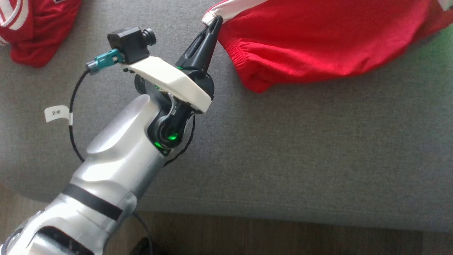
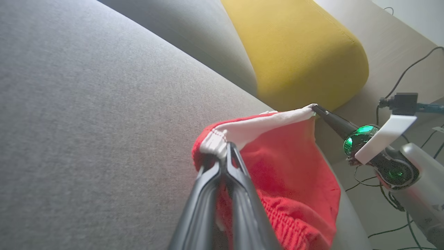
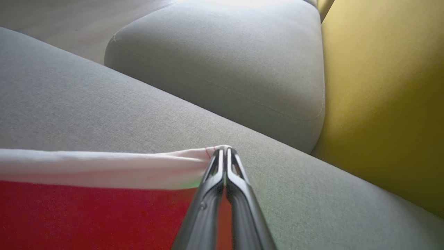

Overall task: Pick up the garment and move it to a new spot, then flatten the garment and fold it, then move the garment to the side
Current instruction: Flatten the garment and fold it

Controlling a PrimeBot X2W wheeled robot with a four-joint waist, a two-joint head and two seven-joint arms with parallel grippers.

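My left pincer point(image 1: 213, 19) and right pincer point(image 3: 225, 151) clenched on the red shorts' point(image 1: 318, 46) white stripe point(image 3: 104, 168), I'd lower it taut and level onto the sofa point(image 1: 318, 159).

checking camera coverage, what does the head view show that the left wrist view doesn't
Head view adds a second red garment lying apart at the top left, a white cable tag and wood floor. Left wrist view adds a yellow cushion and the right gripper pinching the far end of the white band. Both: the left gripper shut on the red garment, over the grey sofa.
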